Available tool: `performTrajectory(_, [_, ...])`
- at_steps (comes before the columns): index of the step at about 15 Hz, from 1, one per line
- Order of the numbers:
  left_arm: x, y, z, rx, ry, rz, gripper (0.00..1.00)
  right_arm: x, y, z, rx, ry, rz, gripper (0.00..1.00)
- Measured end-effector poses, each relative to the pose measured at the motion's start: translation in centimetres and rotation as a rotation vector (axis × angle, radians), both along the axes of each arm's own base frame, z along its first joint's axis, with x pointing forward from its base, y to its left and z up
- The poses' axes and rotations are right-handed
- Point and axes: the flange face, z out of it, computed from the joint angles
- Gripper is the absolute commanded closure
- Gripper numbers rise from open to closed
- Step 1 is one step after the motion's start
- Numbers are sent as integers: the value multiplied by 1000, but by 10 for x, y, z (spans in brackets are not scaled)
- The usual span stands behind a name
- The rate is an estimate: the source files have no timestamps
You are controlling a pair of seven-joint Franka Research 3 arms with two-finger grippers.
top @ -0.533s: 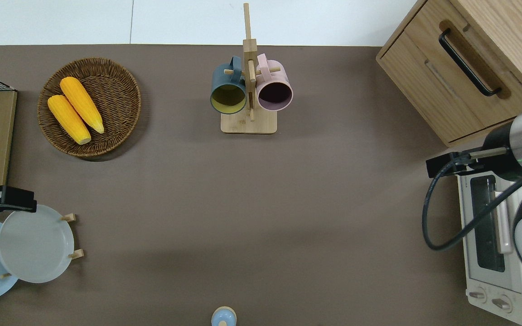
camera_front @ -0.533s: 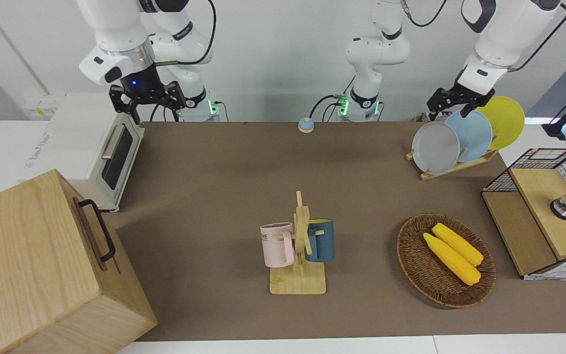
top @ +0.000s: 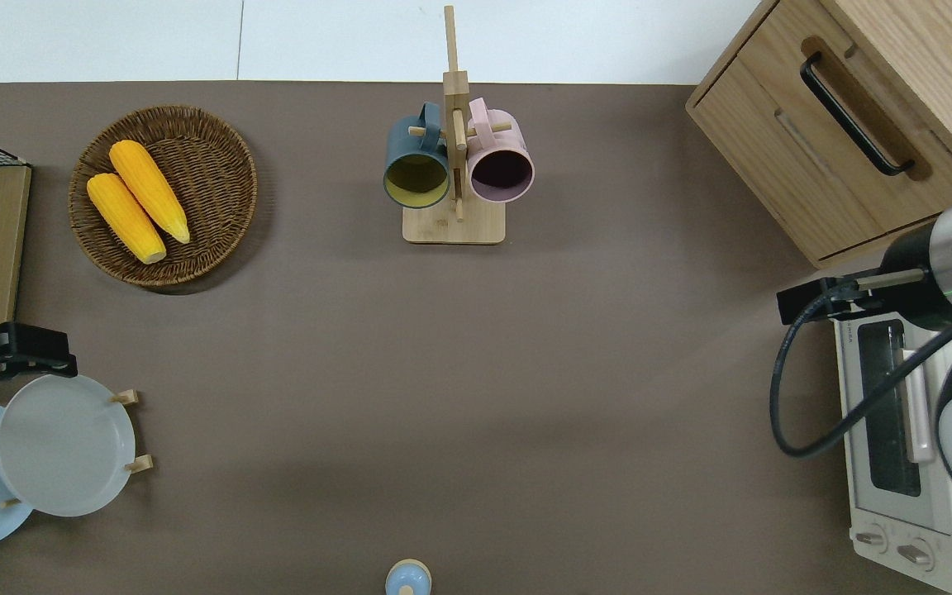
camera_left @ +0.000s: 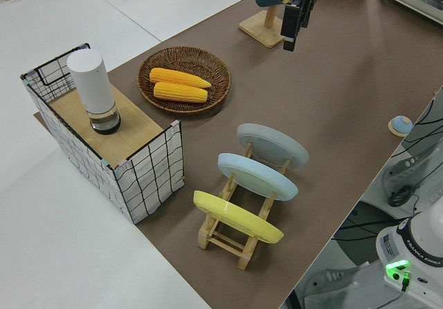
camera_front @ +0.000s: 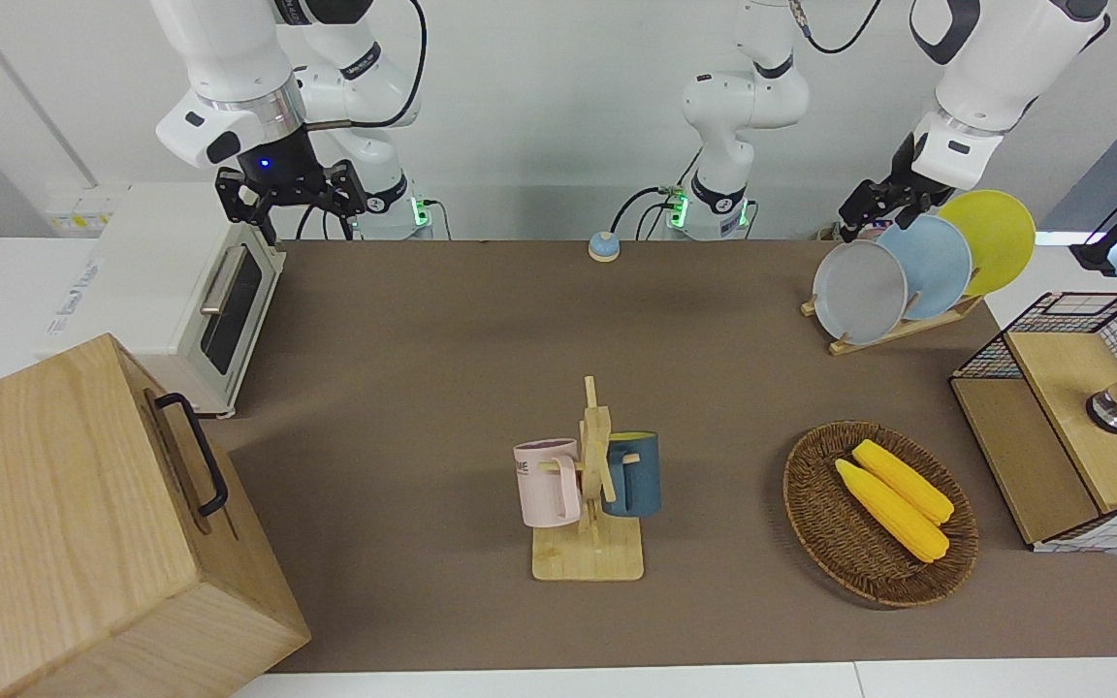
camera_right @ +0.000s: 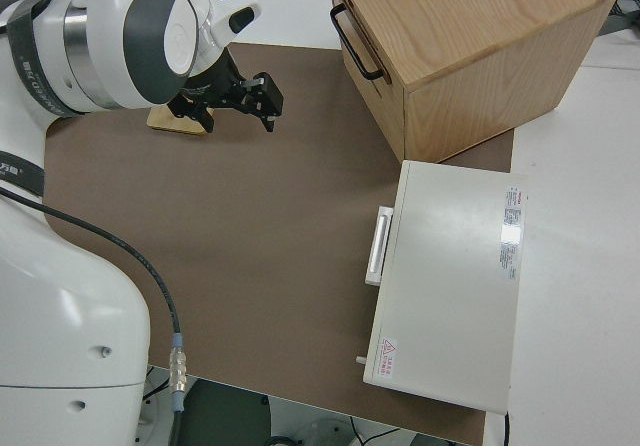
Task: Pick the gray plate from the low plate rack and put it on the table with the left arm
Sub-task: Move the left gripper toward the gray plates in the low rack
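Observation:
The gray plate [camera_front: 859,291] stands on edge in the end slot of the low plate rack [camera_front: 908,328], the slot farthest from the robots. It also shows in the overhead view [top: 63,446] and the left side view [camera_left: 272,145]. A light-blue plate [camera_front: 937,267] and a yellow plate [camera_front: 995,237] stand in the slots nearer the robots. My left gripper [camera_front: 859,215] hangs open in the air, over the gray plate's top rim in the overhead view [top: 30,355], and holds nothing. It is apart from the plate. My right arm is parked, gripper [camera_front: 292,204] open.
On the taupe table [camera_front: 481,330] a wicker basket [camera_front: 878,514] with two corn cobs lies farther from the robots than the rack. A wire crate [camera_front: 1072,417] stands at the left arm's end. A mug stand [camera_front: 592,485] is mid-table. A wooden cabinet [camera_front: 83,523] and toaster oven [camera_front: 180,291] are at the right arm's end.
My left gripper has shifted slightly sideways, toward the middle of the table. The plates and the right arm have not moved.

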Motion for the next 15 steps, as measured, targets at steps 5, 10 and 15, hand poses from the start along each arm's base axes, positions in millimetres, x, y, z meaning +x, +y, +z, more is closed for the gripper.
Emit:
performTrajectory(5, [1, 3, -4, 24, 9, -13, 7, 0, 0, 0, 0, 0, 0, 17])
performTrajectory(10, [7, 16, -29, 143, 69, -41, 9, 0, 0, 0, 0, 0, 0, 17])
performTrajectory(15, [14, 34, -73, 244, 183, -90, 11, 0, 0, 0, 0, 0, 0, 17])
